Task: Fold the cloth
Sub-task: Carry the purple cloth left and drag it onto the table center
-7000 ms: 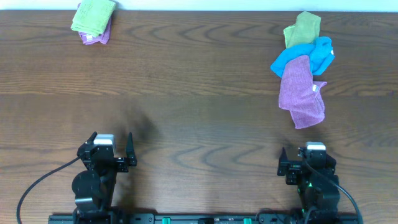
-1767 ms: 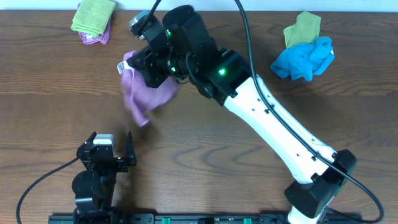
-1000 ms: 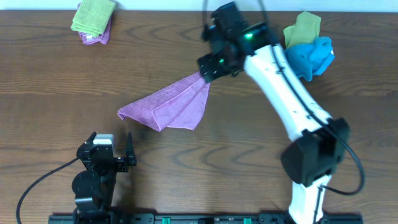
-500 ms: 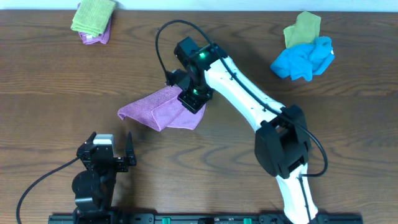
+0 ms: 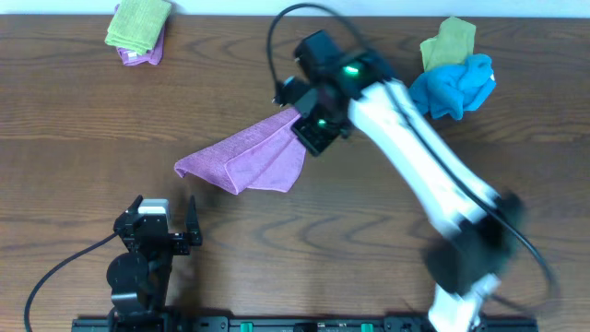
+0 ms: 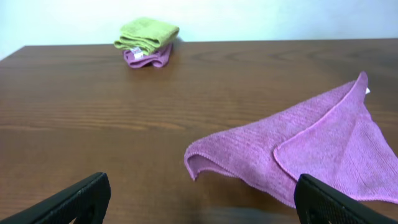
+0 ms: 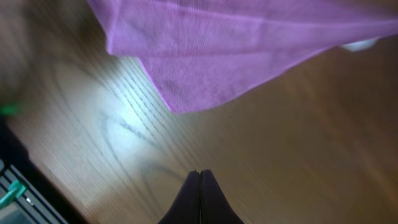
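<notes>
- Mauve cloth (image 5: pixel 253 157) lies mid-table as a lopsided triangle. One flap is doubled over the rest, and the corner with the white tag (image 6: pixel 367 91) points away from me.
- My right gripper (image 7: pixel 200 180) has its fingers pressed together on nothing. In the wrist view the cloth's edge sits apart from the tips, with bare table (image 7: pixel 280 143) between them.
- Risk: this pinch caught no fabric, so lifting now would raise nothing, and I would have to come in at the corner again.
- Risk: my right arm looks blurred from overhead, which suggests speed. Closed fingers sweeping past could snag the cloth and bunch it further.
- My left gripper (image 5: pixel 166 205) has its fingers spread wide and empty. It hovers above the table's near edge, close to the cloth's left point but not touching it.
- Risk: folding before the doubled flap is laid flat would likely give crooked, mismatched edges.
- A blue cloth (image 5: pixel 452 83) sits well apart at the far right, unlikely to interfere.
</notes>
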Motion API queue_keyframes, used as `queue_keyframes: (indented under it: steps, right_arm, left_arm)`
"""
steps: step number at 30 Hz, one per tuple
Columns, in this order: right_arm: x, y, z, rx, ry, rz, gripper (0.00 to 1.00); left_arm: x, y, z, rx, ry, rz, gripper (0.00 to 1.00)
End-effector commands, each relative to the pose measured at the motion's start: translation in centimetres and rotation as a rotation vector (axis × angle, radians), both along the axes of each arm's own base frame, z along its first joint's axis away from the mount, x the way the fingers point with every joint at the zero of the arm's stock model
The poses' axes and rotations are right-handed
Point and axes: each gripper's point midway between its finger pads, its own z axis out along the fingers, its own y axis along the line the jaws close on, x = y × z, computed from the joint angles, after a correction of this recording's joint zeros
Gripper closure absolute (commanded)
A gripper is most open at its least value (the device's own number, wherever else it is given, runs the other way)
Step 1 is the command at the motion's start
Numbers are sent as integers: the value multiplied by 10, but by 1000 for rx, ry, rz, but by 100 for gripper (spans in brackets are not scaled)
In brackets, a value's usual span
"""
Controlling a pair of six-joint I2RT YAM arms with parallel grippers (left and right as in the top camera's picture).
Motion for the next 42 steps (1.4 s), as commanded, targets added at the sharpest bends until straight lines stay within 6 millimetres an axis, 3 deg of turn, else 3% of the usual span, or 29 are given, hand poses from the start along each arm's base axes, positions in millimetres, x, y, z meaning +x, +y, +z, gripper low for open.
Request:
queue_keyframes:
  steps: [1, 5, 8, 14, 17, 28, 34, 42]
  right_arm:
    - [-19, -39, 8, -5, -86, -65, 98]
    - [-31, -55, -24, 85, -126, -129, 99]
    - [-35, -37, -59, 171, -61, -150, 99]
    - [-20, -3, -112, 202, 12, -116, 99]
    - [-18, 14, -130, 230, 56, -91, 99]
    - [-15, 52, -154, 241, 85, -30, 99]
    - [-18, 50, -175, 204, 120, -41, 99]
    - [-21, 55, -183, 196, 125, -30, 99]
  left_arm:
    - [-1, 0, -14, -1, 36, 4, 5]
    - [-1, 0, -14, -1, 36, 4, 5]
    - [-1, 0, -14, -1, 36, 4, 5]
    - [-1, 0, -14, -1, 36, 4, 5]
    - [-1, 0, -14, -1, 36, 4, 4]
    - [-1, 0, -14, -1, 36, 4, 5]
    - [-1, 0, -14, -1, 36, 4, 5]
    - [-1, 0, -14, -1, 36, 4, 5]
